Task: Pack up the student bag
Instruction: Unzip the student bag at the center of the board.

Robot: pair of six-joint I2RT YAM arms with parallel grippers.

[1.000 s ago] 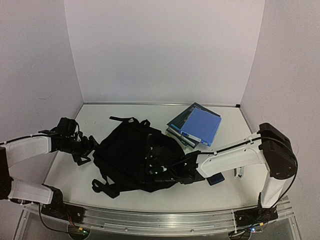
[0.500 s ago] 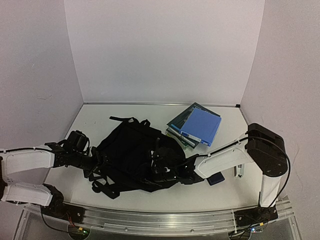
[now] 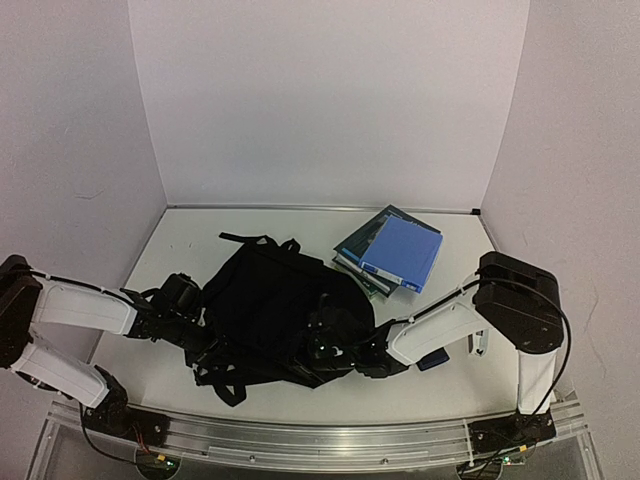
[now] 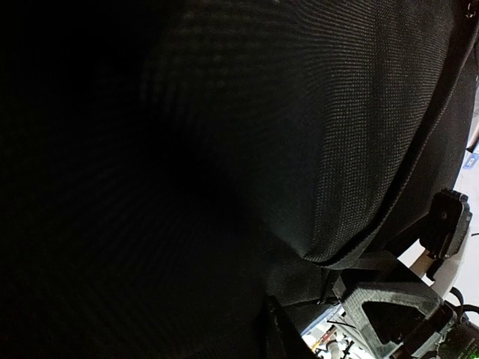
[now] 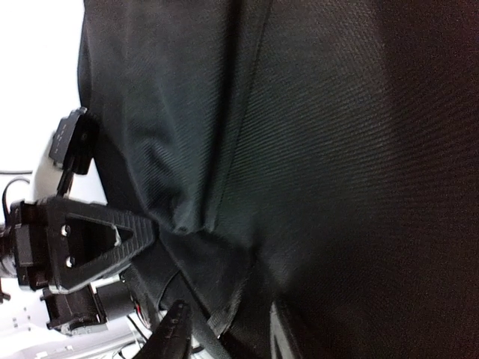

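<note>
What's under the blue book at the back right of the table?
A teal-green book pokes out beneath the blue book, with more book edges lower down; how many is hidden.

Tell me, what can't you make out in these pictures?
- Top view: the left hand and right hand vanish against the black student bag; grip unclear.
- Wrist views: bag fabric fills both frames.
- Bag's opening: shown in no view.
- The dark-blue wallet: partly behind the right arm, top view.

White arm links (image 3: 85, 305), black joints (image 3: 515, 310), black cables (image 3: 440, 302)
</note>
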